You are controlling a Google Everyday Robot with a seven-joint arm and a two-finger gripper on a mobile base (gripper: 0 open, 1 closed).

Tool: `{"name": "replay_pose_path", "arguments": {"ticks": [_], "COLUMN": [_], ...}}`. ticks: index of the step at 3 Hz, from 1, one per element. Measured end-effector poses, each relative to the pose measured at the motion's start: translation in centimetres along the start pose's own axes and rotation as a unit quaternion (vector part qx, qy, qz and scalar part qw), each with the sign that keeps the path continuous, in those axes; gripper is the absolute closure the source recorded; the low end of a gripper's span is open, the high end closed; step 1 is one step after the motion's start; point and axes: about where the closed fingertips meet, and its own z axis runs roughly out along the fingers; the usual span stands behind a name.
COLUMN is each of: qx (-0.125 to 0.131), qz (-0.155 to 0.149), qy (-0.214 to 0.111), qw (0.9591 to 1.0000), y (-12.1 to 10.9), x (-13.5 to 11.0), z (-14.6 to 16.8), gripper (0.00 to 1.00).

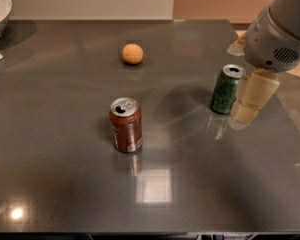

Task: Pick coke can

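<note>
Claw (pixel 251 100) beside green can (pixel 225 89), coke can (pixel 126 125) apart

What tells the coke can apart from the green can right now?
The coke can is dark red with a white patch near its base; the green can is green. The coke can stands near the middle of the table, clear of the gripper; the green can stands further right, close beside the gripper. Both are upright, silver-topped and similar in size.

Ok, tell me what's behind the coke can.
A round orange object sits farther back on the table. The coke can hides the spot behind it. The tool hangs beside the green can.
</note>
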Motion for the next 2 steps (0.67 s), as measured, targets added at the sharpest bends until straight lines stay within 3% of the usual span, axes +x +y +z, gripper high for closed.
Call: {"name": "replay_pose_path", "arguments": {"ticks": [1,2], "qx": [-0.021,-0.036], "qz": [-0.021,-0.046], "qy": [-0.043,-0.09], "qw": [0.9986,0.9942], "y": [0.6,1.9], "x": [-3.7,-7.4], "z": [2.2,3.5], "gripper": [0.0,0.0]}}
